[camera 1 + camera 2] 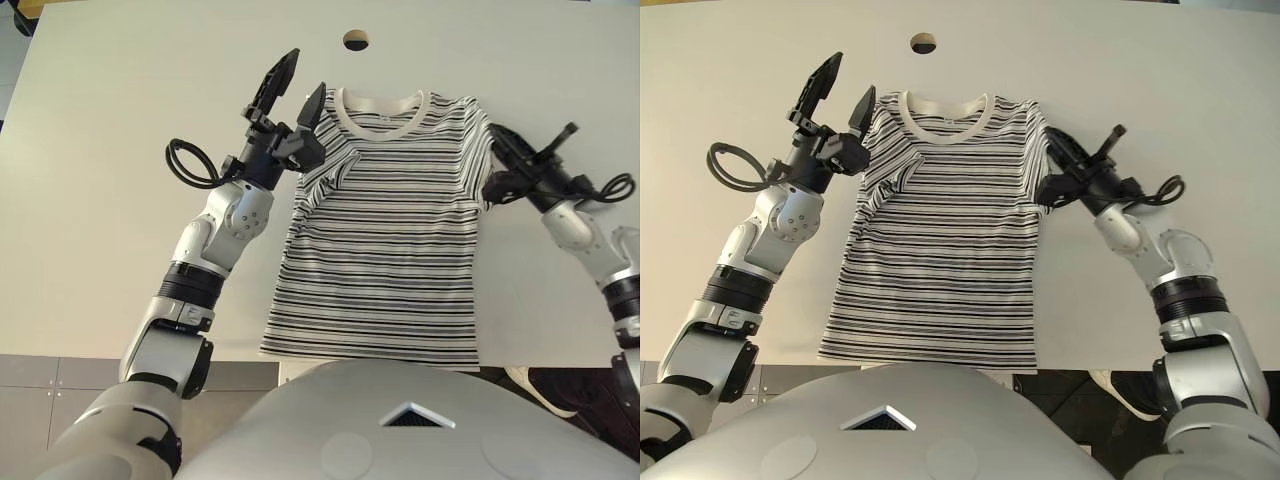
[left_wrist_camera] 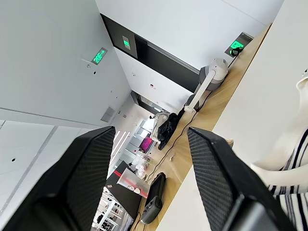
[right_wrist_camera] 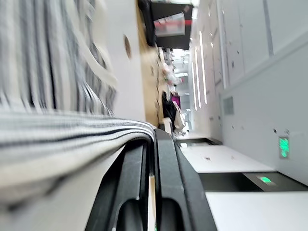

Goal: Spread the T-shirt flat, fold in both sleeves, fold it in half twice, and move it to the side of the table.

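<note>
Soft knit cloth T-shirt, smooth matt table

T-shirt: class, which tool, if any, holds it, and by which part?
The right tool pinches the T-shirt at the sleeve edge on the robot's right; the left tool is open, holding nothing.

Black-and-white striped T-shirt with a cream ribbed collar, lying front-up on the white table, collar toward the far side, hem right at the near edge, left sleeve folded in over the chest, creases there, lower body smooth and flat
</note>
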